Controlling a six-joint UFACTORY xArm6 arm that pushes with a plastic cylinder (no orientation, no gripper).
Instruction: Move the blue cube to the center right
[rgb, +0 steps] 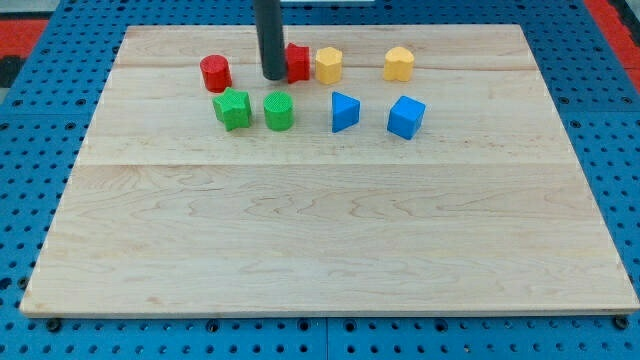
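The blue cube (406, 117) sits in the upper right part of the wooden board (330, 240), right of a blue triangular block (344, 111). My tip (273, 76) stands near the view's top, touching or just left of a red block (297, 62) that the rod partly hides. The tip is well to the left of the blue cube, with the blue triangular block and a yellow block (329, 65) between them.
A red cylinder (215, 73) lies left of the tip. A green star-like block (232, 109) and a green cylinder (278, 111) lie below it. A second yellow block (399, 64) sits above the blue cube.
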